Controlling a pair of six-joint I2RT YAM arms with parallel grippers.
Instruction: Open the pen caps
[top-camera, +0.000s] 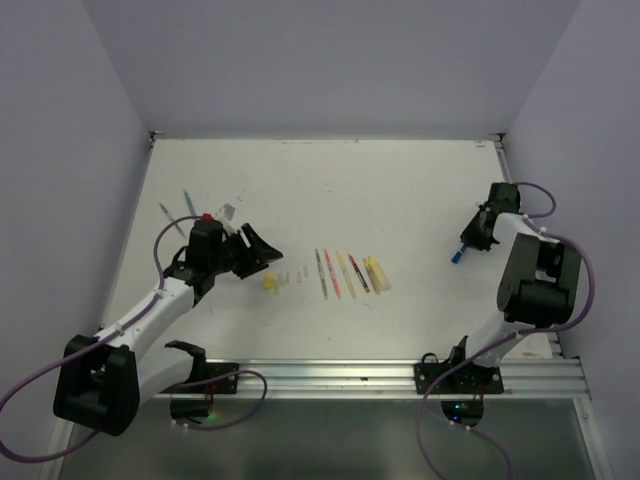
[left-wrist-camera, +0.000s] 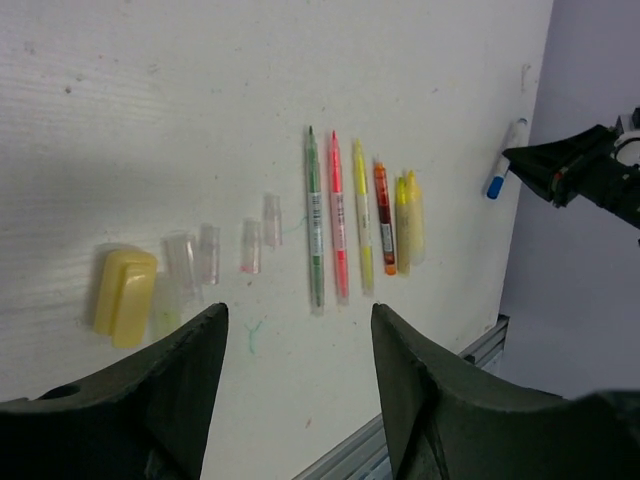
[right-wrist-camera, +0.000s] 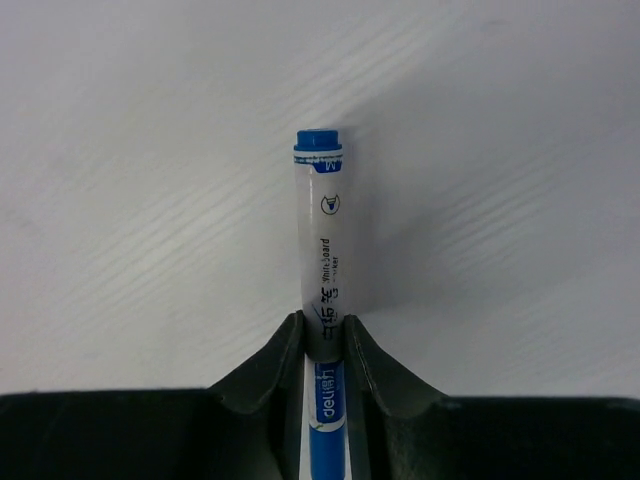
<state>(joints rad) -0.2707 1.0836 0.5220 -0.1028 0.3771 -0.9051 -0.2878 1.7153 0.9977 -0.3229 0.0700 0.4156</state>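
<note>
Left gripper (left-wrist-camera: 298, 322) at frame bottom is spread wide and empty above a loose yellow cap (left-wrist-camera: 125, 295) and clear caps (left-wrist-camera: 250, 245), the centre pens (left-wrist-camera: 338, 230) look uncapped, and the right gripper (right-wrist-camera: 322, 322) is clamped on a whiteboard marker (right-wrist-camera: 320, 240) with its blue cap (right-wrist-camera: 325, 450) apparently still on.

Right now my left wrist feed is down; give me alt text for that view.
The open left hand hangs over a white table, facing a row of pens with four clear caps and a yellow cap lying loose to their left. Far right, the right hand grips a blue-ended marker.
</note>
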